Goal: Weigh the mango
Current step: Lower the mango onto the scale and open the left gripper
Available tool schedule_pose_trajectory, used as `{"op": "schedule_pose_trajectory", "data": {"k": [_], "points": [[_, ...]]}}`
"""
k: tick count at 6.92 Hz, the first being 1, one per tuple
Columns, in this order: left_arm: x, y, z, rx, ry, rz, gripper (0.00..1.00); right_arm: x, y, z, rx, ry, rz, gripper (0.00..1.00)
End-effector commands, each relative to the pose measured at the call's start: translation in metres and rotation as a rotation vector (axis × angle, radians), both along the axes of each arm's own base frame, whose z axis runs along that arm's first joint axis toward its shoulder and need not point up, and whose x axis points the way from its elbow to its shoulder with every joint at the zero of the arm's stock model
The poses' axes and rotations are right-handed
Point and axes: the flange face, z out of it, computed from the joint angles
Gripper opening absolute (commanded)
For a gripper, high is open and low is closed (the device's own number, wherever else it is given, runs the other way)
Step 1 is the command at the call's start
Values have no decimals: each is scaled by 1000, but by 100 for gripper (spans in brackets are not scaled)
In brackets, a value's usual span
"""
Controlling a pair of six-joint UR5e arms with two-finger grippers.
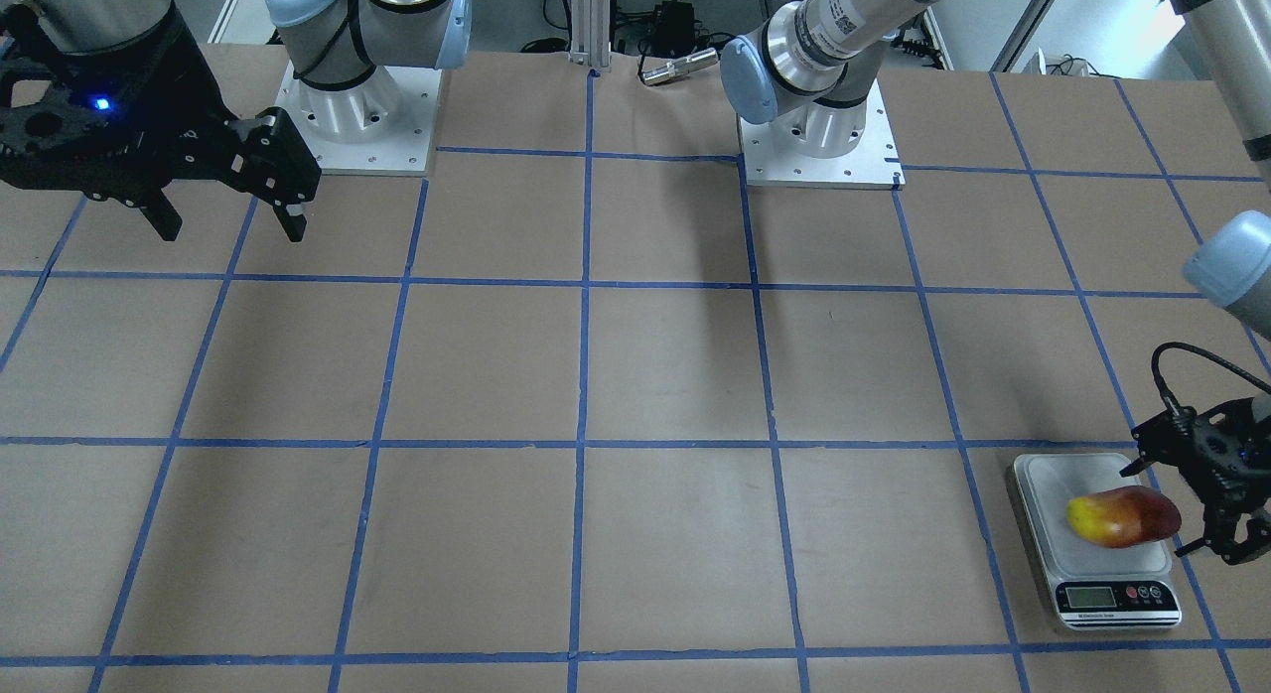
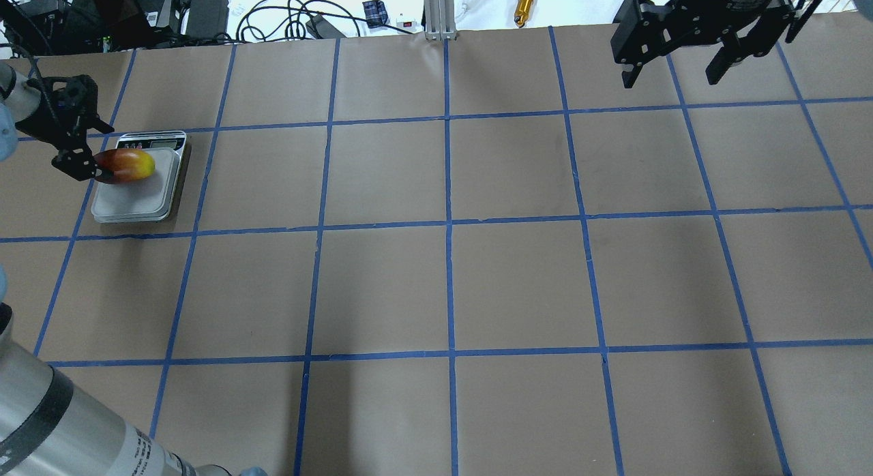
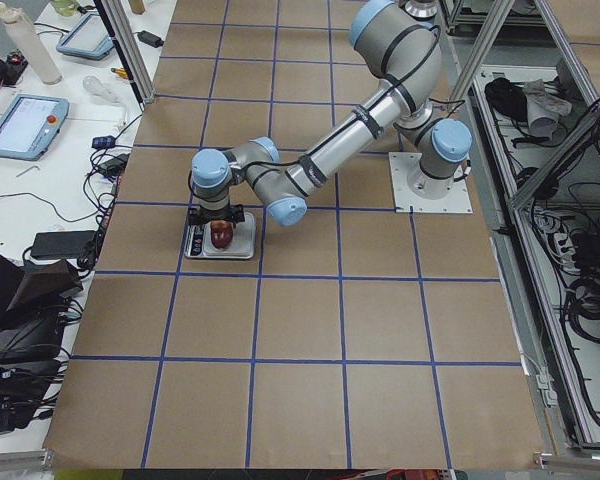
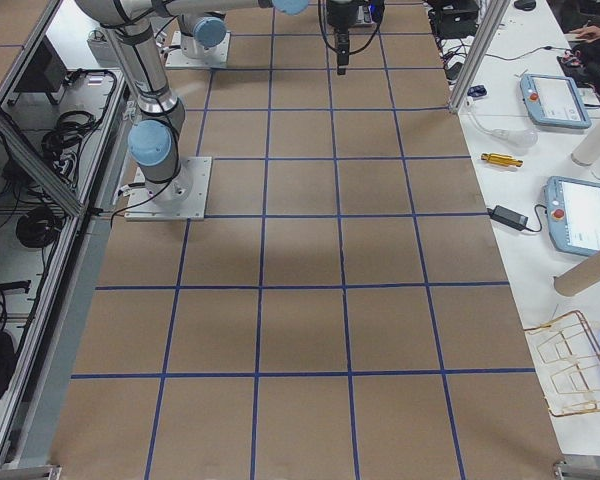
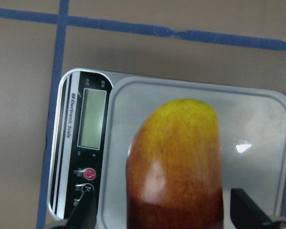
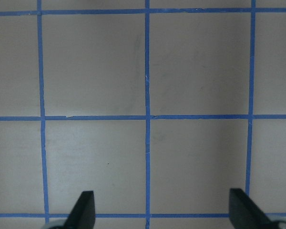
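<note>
Closest to the left wrist camera is the mango (image 5: 174,167), a smooth oblong fruit, yellow at its far end and turning red-orange toward the gripper. It lies on the pale platform of the silver kitchen scale (image 5: 264,138), which stands on the brown table (image 1: 675,375). The left gripper (image 1: 1160,509) reaches in low, its fingers spread above the mango, while well apart the right gripper (image 2: 670,80) hangs above the table with fingers released, grasping nothing.
</note>
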Motion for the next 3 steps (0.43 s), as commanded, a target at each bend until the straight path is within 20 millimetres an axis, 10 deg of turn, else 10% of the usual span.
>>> {"op": "schedule_pose_trajectory", "data": {"k": [1, 3], "points": [[-24, 32, 85, 16, 28, 161, 100, 0, 1, 1, -1, -1, 0, 100], [-57, 84, 159, 71, 62, 293, 100, 0, 1, 1, -1, 0, 0, 100]]}}
